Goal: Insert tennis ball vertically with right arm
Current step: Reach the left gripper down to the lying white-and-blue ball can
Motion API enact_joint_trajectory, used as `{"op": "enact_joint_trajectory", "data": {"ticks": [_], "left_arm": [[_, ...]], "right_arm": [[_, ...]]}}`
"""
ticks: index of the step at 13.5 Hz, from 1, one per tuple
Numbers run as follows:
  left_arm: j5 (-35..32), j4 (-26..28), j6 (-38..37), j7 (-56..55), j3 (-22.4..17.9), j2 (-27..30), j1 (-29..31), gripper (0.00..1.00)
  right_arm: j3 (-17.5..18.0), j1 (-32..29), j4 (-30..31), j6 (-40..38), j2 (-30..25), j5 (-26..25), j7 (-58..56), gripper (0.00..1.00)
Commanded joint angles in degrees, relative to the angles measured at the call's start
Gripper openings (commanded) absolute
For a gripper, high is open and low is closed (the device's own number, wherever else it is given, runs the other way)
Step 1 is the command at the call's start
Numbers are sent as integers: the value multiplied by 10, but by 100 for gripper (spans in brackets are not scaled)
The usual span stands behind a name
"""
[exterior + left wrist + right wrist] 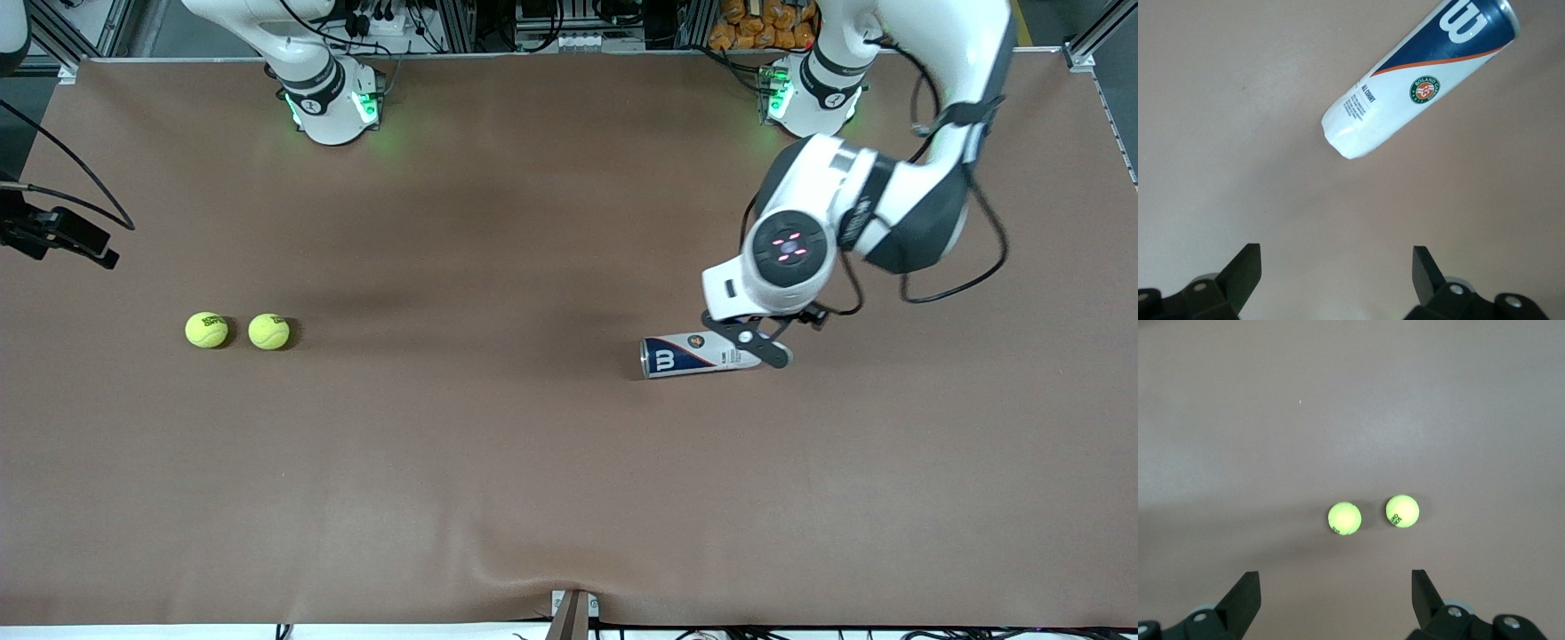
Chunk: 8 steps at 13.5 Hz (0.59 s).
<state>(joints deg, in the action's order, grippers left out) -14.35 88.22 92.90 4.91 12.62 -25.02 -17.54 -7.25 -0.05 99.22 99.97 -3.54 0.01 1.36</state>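
Note:
Two yellow-green tennis balls (206,330) (268,332) lie side by side on the brown table toward the right arm's end. They also show in the right wrist view (1345,518) (1402,511), well off from my right gripper (1336,587), which is open, empty and high over the table. A white and blue ball can (698,354) lies on its side toward the left arm's end, its blue end facing the balls. My left gripper (747,340) hangs open and empty over the can's white end. In the left wrist view the can (1418,87) lies apart from that gripper (1337,267).
My black right gripper with its cables (58,236) juts in at the table's edge at the right arm's end. The brown table cover (533,462) bulges slightly at the edge nearest the front camera. Both arm bases stand along the table's top edge.

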Motion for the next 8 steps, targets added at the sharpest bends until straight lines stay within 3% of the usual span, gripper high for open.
{"op": "enact_joint_trajectory", "data": {"ticks": [1, 8], "left_arm": [[-38, -16, 3, 49, 0, -23, 2, 100], [-80, -24, 53, 121, 0, -85, -31, 100]], "right_arm": [[0, 3, -41, -8, 22, 8, 0, 100], [0, 11, -38, -38, 49, 9, -1, 100]]}}
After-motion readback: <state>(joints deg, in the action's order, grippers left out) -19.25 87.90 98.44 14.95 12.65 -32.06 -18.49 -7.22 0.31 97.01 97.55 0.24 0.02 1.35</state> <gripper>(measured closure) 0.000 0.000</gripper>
